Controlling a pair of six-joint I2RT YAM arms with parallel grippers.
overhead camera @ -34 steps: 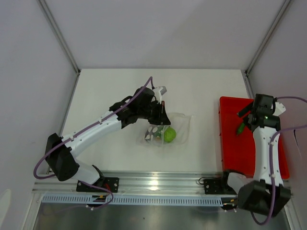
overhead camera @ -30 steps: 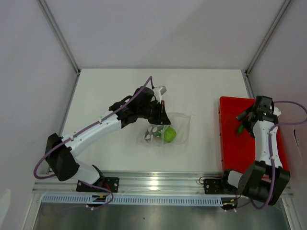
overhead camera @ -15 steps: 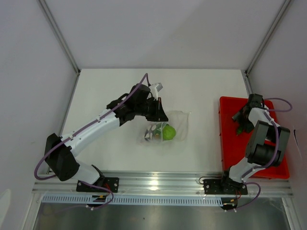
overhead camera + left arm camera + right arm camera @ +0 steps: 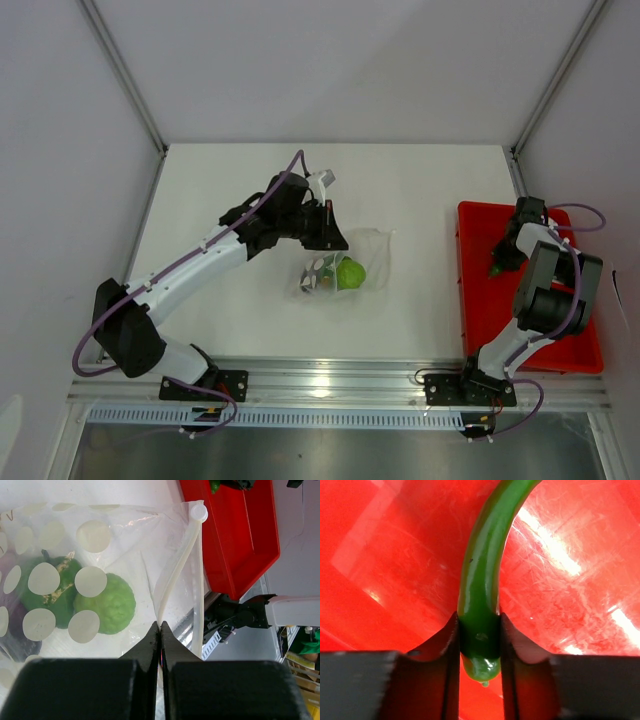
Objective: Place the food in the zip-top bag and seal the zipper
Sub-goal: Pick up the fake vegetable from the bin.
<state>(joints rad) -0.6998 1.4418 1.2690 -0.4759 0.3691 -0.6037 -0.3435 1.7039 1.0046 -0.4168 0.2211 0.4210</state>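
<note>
The clear zip-top bag (image 4: 368, 250) lies mid-table, spotted with white dots in the left wrist view (image 4: 135, 540). Inside it are a bright green round piece (image 4: 107, 607), a darker green piece (image 4: 55, 597) and a purple piece (image 4: 15, 630). My left gripper (image 4: 160, 627) is shut on the bag's mouth edge, by the whitish zipper strip (image 4: 182, 562); from above, the left gripper (image 4: 333, 240) sits at the middle of the bag's far edge. My right gripper (image 4: 479, 640) is shut on the stem end of the dark green long piece (image 4: 480, 575), low in the red tray (image 4: 395, 555).
The red tray (image 4: 500, 320) sits along the table's right edge, with my right gripper (image 4: 505, 252) and the long green piece (image 4: 495, 268) near its far left corner. White walls and metal posts enclose the table. The arm bases and rail run along the near edge.
The right arm has folded down over the tray's far end and its jaws have closed round the long green piece. The left gripper has shifted slightly left and away, still holding the bag's edge.
</note>
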